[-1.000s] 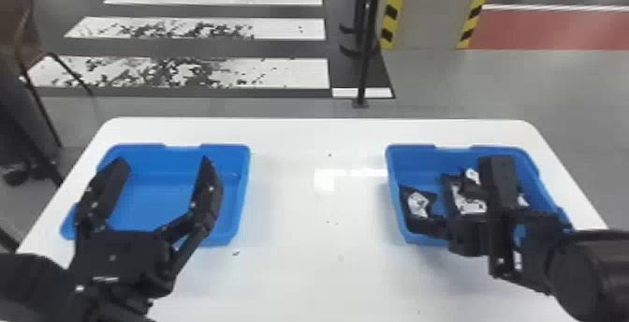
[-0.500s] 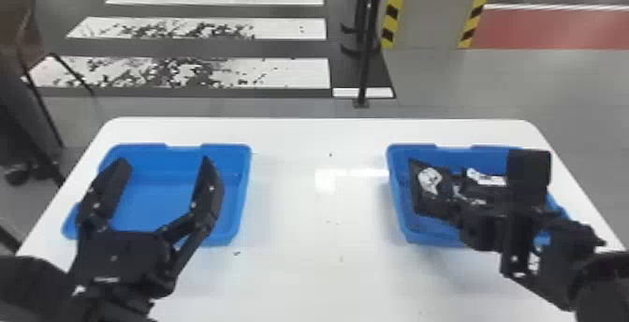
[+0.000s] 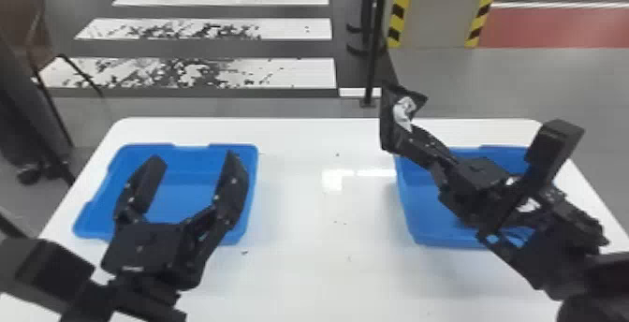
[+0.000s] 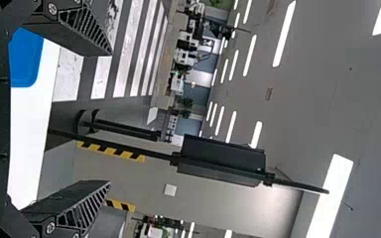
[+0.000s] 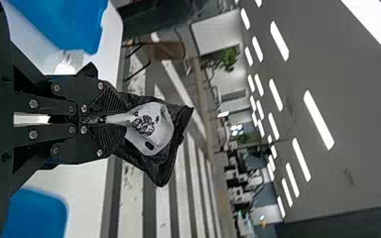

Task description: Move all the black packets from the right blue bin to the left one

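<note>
Head view, two o'clock: right gripper (image 5: 124, 119) holds black packet (image 3: 404, 110) by one end. Judged light, pliable, slippery; firm end pinch suits. Nine o'clock: left gripper (image 3: 193, 158), wide.

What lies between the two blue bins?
White tabletop, with a bright reflection and a few small dark specks on it, as the head view shows.

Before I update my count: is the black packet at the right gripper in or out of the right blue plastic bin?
Out: the right gripper pinches the black packet, held up past the right bin's far-left corner.
</note>
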You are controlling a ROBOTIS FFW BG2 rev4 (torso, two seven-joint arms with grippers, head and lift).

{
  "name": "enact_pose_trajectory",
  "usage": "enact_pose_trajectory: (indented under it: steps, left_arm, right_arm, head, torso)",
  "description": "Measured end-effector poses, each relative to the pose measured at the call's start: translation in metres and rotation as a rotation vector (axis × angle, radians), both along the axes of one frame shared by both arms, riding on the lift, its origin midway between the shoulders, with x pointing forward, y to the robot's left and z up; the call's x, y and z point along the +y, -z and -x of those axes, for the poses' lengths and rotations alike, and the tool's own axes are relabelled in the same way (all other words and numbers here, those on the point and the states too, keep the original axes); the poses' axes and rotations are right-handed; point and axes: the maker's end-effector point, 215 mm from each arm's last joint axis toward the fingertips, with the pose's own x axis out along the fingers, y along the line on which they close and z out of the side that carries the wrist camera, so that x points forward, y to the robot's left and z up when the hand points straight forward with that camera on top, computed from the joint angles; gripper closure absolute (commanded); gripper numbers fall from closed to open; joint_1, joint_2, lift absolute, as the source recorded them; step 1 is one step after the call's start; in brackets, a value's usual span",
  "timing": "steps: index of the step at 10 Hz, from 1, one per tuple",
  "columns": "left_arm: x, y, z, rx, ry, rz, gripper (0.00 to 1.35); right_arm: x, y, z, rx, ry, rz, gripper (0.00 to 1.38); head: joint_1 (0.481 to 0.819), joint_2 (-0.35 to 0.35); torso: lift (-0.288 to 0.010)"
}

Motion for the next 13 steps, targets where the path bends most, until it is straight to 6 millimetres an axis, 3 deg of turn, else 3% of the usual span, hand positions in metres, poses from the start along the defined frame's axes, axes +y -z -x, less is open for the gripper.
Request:
enact_pose_trajectory:
  steps: [1, 4, 6, 10, 11, 12, 13]
  left_arm:
    - [-0.009, -0.002, -0.004, 0.002, 0.04, 0.013, 0.11]
    - [-0.027, -0.001, -0.014, 0.02, 0.104, 0.004, 0.12]
    - [-0.029, 0.002, -0.015, 0.034, 0.111, 0.0, 0.12]
    - [-0.038, 0.017, -0.018, 0.085, 0.14, -0.009, 0.15]
    - [-0.037, 0.018, -0.018, 0.088, 0.141, -0.009, 0.55]
    - [-0.035, 0.018, -0.018, 0.088, 0.135, -0.009, 1.09]
    - [-0.028, 0.017, -0.019, 0.086, 0.111, -0.011, 1.15]
  right_arm:
    - [0.042, -0.011, 0.014, -0.031, -0.089, -0.055, 1.1]
    - [0.145, -0.009, 0.065, 0.013, -0.326, -0.145, 1.1]
    - [0.18, -0.007, 0.085, 0.032, -0.414, -0.163, 1.1]
    - [0.226, -0.005, 0.12, 0.069, -0.539, -0.191, 1.1]
    - [0.229, -0.004, 0.122, 0.073, -0.545, -0.193, 1.1]
    - [0.229, -0.003, 0.123, 0.076, -0.547, -0.194, 1.1]
    - [0.23, -0.003, 0.124, 0.077, -0.549, -0.195, 1.1]
  head:
    - [0.695, 0.103]
    - [0.695, 0.214]
    - [0.695, 0.272]
    - [0.695, 0.333]
    - [0.695, 0.338]
    - [0.695, 0.339]
    - [0.695, 0.347]
  torso:
    - [-0.14]
    - [-0.14]
    - [-0.14]
    - [-0.14]
    - [-0.14]
    - [-0.14]
    - [-0.14]
